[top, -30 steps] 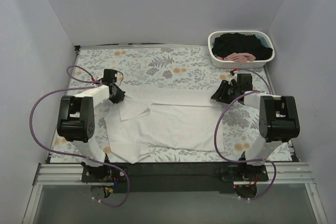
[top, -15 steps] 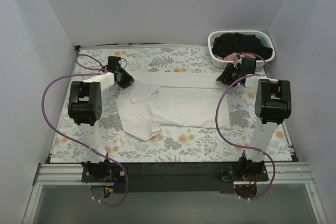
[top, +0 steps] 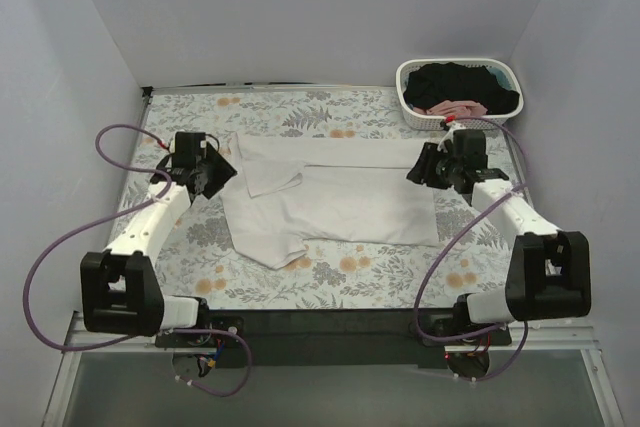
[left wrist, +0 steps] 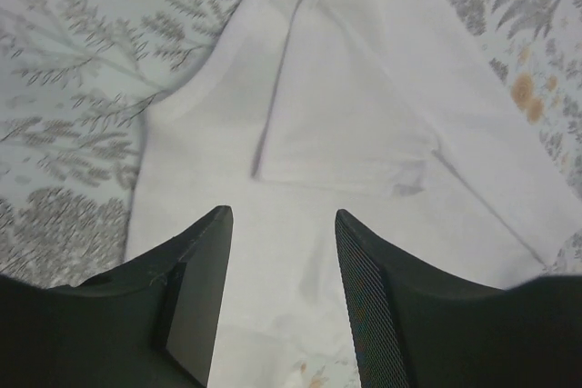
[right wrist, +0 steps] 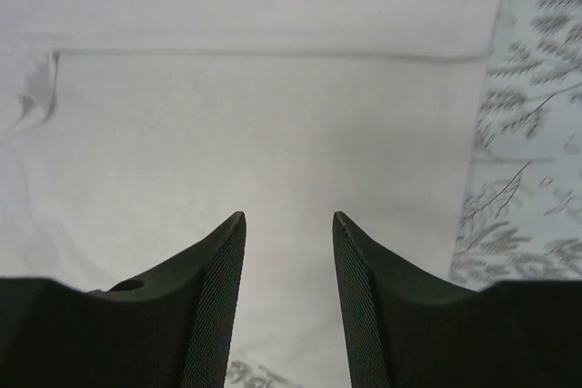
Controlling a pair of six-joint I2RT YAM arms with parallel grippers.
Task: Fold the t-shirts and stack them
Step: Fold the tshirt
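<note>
One plain white short-sleeved t-shirt (top: 330, 202): flat on floral-clothed desk (top: 300, 117), partly folded, far edge turned in.
Left hand (top: 222, 171): released, empty, over sleeve end.
Right hand (top: 420, 169): released, empty, over hem end.
Black t-shirt (top: 455, 80), pink t-shirt (top: 458, 107): heaped unfolded in white plastic lattice basket (top: 412, 115); nothing stacked.

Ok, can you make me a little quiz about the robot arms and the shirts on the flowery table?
1. True or false: the white t-shirt lies on the tablecloth, with the left gripper at one end and the right gripper at the other.
2. Where are the black garment and the pink garment? A) in the basket at the far right corner. B) on top of the white t-shirt. C) in the left gripper.
3. Fill the gap: both grippers are ___ and hold nothing.

Key: 1 true; 2 A; 3 open.
</note>
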